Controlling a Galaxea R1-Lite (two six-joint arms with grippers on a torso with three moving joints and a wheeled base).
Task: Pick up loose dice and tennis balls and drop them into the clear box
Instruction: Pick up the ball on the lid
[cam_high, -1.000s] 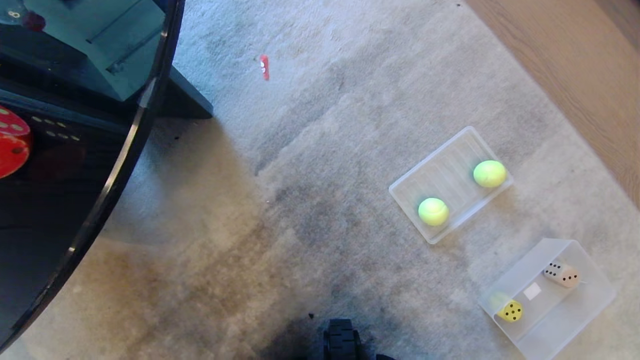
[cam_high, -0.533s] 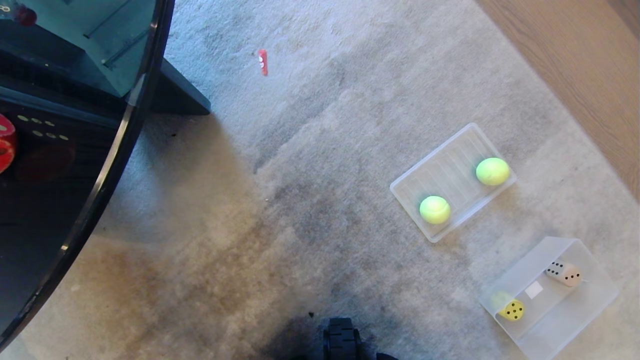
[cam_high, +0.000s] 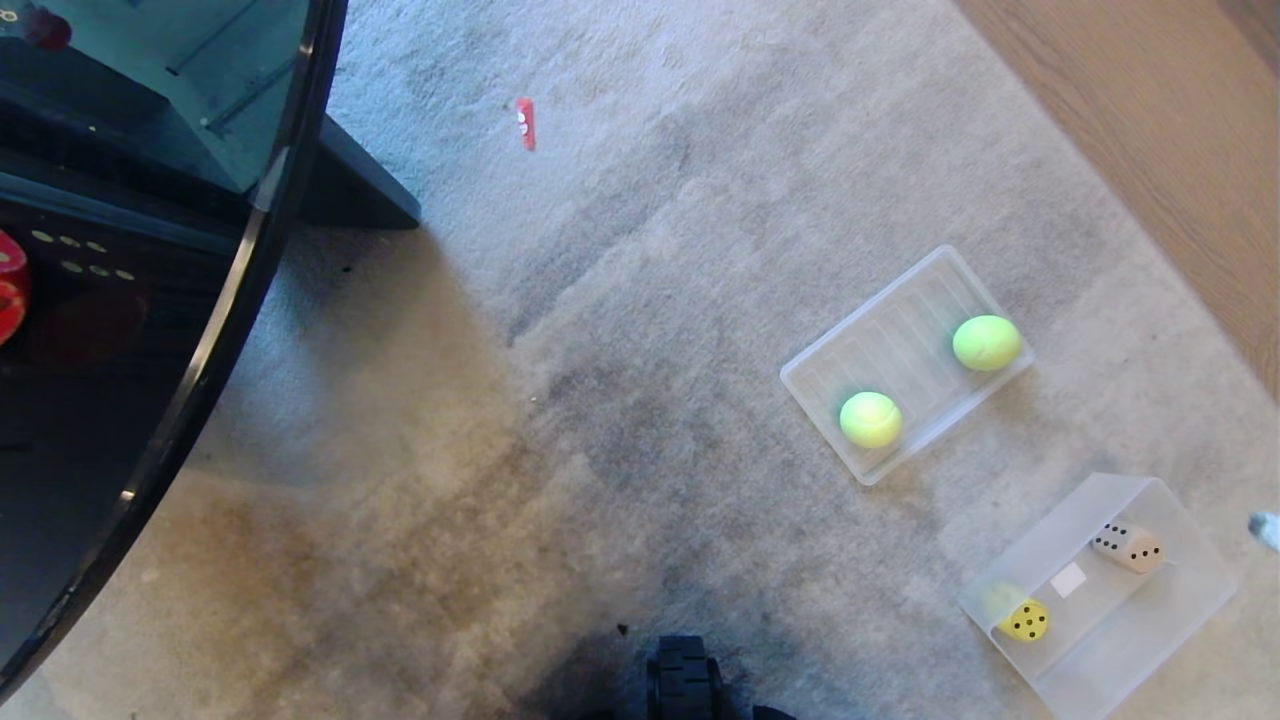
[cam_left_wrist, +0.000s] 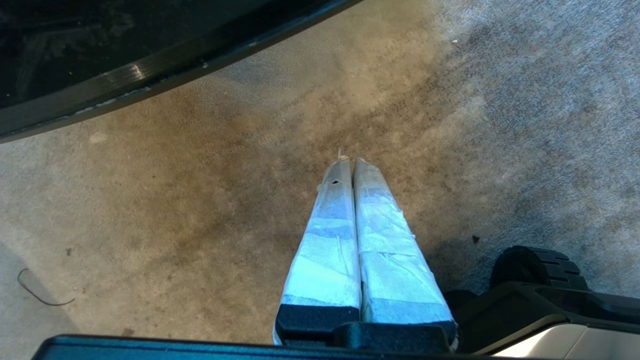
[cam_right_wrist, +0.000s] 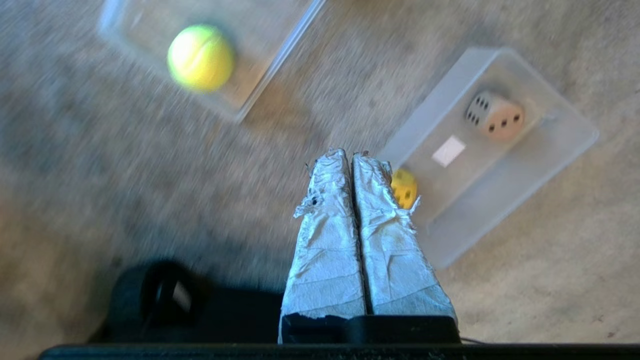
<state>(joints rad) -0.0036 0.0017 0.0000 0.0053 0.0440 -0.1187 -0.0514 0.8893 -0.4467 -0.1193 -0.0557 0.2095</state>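
Above the carpet (cam_right_wrist: 125, 165), near the box (cam_right_wrist: 545, 165), our right tool (cam_right_wrist: 350, 156) hangs with its taped fingers (cam_right_wrist: 327, 220) pressed together and nothing between them. Our left tool (cam_left_wrist: 350, 162) is likewise closed and empty, parked over bare carpet beside the black bench edge (cam_left_wrist: 150, 75).

Step in hand, as we judge it: the start of a reach for a ball, with no grasp yet made. Two dice already lie in the box, a yellow die (cam_high: 1024, 620) at the end nearer the robot and a tan die (cam_high: 1128, 547) at the far end. Two balls sit in the shallow ridged tray (cam_high: 890, 350) just beyond the box: the near ball (cam_high: 870, 419) and the far ball (cam_high: 987, 343). A red die (cam_high: 8, 290) shows at the far left on the glossy bench top, partly cut off; we see no green die.

Next move, in our judgement: open the right tool, carry it over the near ball, come down clear of the tray rim, close on the ball, then lift across to the box. Fuzzy and round, it may roll if nudged.

Surface: pale carpet, mottled grey and tan, with sun patches. Wood floor (cam_high: 1150, 130) borders it on the far right. A small red scrap (cam_high: 526, 122) lies well away. The base's wheel (cam_high: 685, 680) shows at the bottom.
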